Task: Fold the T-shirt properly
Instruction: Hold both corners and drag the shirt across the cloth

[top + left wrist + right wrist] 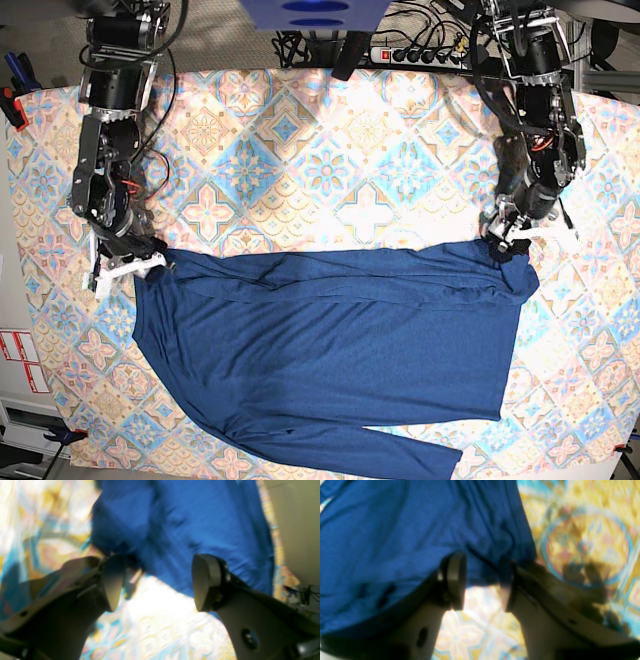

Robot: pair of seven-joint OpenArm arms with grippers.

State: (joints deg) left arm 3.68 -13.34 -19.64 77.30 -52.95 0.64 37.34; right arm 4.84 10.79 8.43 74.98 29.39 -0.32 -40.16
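With the dark navy-blue knit T-shirt (330, 350) lying spread across the pastel patterned tablecloth (330, 170) at six o'clock on the worktop, the left pincer (156, 582) and right pincer (482, 582) are both gaping, holding nothing, so lifting straight clear should be keeping the fold edge undisturbed.

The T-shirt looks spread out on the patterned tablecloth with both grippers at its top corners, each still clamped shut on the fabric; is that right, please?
Not quite: the T-shirt does lie spread on the tablecloth with both grippers at its top corners, but neither is clamped. The left wrist view shows the left gripper open, and the right wrist view shows the right gripper open, with tablecloth visible between the pads.
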